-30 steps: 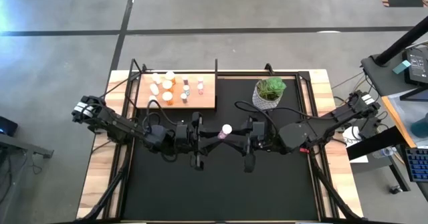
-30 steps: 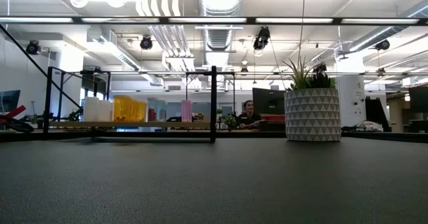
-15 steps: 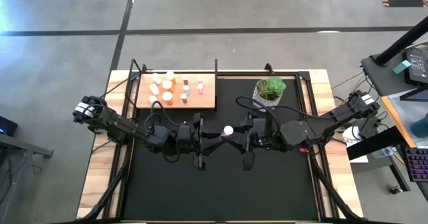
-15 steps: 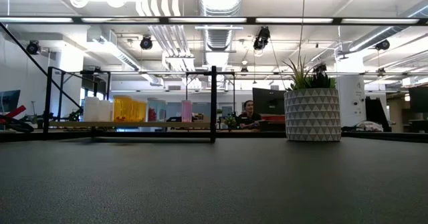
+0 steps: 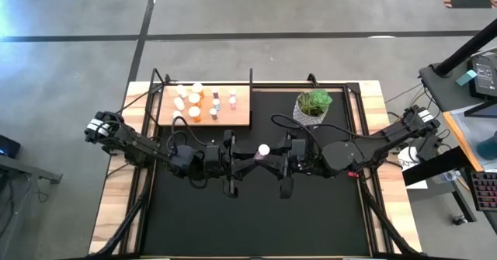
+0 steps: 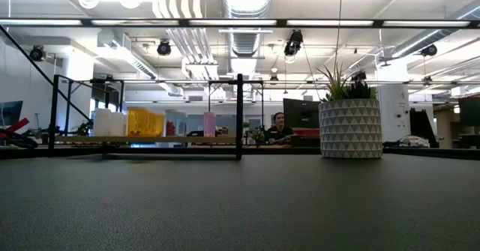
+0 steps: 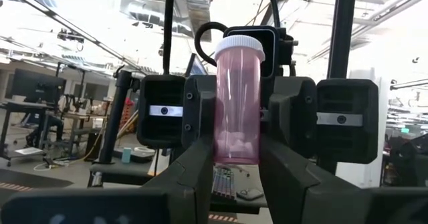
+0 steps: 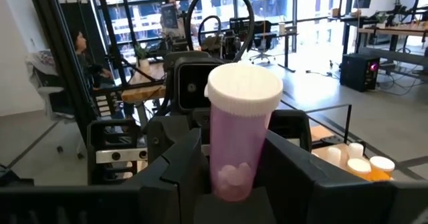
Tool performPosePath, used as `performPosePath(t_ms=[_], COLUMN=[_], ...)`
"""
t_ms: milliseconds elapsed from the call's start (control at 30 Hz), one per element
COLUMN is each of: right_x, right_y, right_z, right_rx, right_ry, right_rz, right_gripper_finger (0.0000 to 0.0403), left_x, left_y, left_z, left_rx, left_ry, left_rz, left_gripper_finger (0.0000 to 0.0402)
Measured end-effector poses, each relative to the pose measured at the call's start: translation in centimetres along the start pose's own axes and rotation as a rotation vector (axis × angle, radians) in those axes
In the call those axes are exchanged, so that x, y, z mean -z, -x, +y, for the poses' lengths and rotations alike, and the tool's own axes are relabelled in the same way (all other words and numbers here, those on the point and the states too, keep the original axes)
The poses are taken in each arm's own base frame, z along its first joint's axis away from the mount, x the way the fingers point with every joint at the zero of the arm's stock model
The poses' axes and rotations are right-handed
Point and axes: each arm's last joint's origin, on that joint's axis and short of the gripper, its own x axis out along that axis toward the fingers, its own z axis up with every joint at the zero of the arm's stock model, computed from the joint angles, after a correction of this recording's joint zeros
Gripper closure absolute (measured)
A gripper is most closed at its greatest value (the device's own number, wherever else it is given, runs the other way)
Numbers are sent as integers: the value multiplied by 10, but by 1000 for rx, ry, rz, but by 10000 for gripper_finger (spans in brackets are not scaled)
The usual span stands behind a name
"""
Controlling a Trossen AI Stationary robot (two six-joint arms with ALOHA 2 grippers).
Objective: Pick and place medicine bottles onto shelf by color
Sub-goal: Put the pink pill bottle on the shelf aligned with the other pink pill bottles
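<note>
Arms meet mid-table, left fingers (image 7: 194, 177) and right fingers (image 8: 184, 177) both clamped on pink bottle (image 5: 263, 150).

Two matte black, jointed metal arms — black cables looping off each wrist, a white-labelled block at each outer base, and blocky dark end effector housings bearing small silver-grey marked plates.

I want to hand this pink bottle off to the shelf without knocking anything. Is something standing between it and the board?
Nothing visible blocks it. The pink bottle is held mid-table between the left gripper and right gripper; the black mat between it and the shelf is bare. The plant pot stands off that path.
</note>
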Motion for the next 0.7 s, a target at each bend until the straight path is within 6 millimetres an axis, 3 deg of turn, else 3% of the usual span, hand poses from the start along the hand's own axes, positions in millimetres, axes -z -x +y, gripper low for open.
performPosePath(t_ms=[367, 700], right_x=[0, -1], right_y=[0, 1], right_z=[0, 0], right_rx=[1, 1], right_ry=[2, 0], right_rz=[0, 1], right_gripper_finger=[314, 310], left_x=[0, 0], left_y=[0, 0], left_z=[0, 0], left_rx=[2, 3], left_ry=[4, 91], left_rz=[0, 5], left_gripper_finger=[315, 315])
